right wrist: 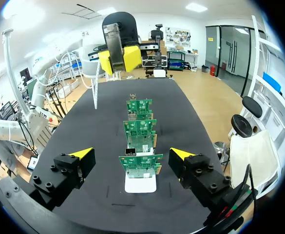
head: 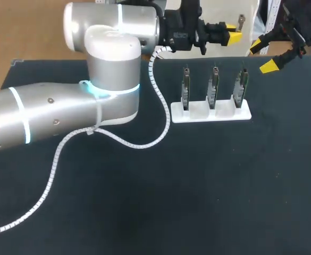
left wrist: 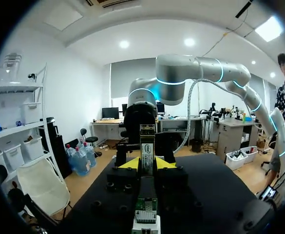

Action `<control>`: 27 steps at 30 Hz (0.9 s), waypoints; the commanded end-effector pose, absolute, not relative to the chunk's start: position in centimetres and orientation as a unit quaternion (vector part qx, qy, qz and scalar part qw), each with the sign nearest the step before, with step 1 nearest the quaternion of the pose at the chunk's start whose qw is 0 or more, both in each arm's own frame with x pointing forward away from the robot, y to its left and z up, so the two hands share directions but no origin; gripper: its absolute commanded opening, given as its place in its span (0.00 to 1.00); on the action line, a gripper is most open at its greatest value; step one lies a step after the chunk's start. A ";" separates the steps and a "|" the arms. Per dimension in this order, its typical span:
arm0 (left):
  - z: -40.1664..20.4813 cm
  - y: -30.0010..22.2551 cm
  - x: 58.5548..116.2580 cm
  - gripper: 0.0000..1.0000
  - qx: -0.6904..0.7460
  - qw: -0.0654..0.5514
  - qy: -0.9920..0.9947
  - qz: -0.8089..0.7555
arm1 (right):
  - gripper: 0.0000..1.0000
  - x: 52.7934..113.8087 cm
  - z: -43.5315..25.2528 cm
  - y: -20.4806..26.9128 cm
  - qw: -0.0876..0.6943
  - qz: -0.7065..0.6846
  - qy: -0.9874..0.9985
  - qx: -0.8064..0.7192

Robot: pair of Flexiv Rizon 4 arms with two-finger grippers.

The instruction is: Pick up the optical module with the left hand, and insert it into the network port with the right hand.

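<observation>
Risk: sloppy handoff, so the module goes in skewed or drops.
L tool [left wrist: 146, 164] clenched on optical module [left wrist: 147, 141], up in air beyond the boards [head: 213, 87]. R tool [right wrist: 131, 155] released, boards ahead of it. If the regrip is tilted it prob misses the network port [right wrist: 129, 151], jams, or tips the white rack [head: 211, 114] on the counter [head: 198, 186].

right claw [head: 262, 55]: body cut by edge | rack [left wrist: 146, 226]: mostly hidden

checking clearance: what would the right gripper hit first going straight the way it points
Most likely the nearest circuit board in the white holder, standing directly ahead of the open right gripper; the gap to it is hard to judge.
</observation>
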State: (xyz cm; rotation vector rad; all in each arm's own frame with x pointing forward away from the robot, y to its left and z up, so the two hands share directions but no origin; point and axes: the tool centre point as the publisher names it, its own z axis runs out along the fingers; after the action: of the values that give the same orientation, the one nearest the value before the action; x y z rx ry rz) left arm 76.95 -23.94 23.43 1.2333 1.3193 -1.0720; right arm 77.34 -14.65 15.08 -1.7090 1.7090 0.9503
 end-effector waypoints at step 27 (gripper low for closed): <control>18.7 -27.3 78.0 0.00 0.496 0.473 0.562 -0.464 | 1.00 77.3 15.1 -14.6 0.270 0.352 0.634 -0.634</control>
State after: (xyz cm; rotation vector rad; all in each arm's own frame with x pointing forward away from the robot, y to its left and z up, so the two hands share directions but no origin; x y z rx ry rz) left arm 77.72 -26.90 19.04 1.2147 1.3743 -1.1349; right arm 77.34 -14.65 15.08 -1.7090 1.7090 0.9502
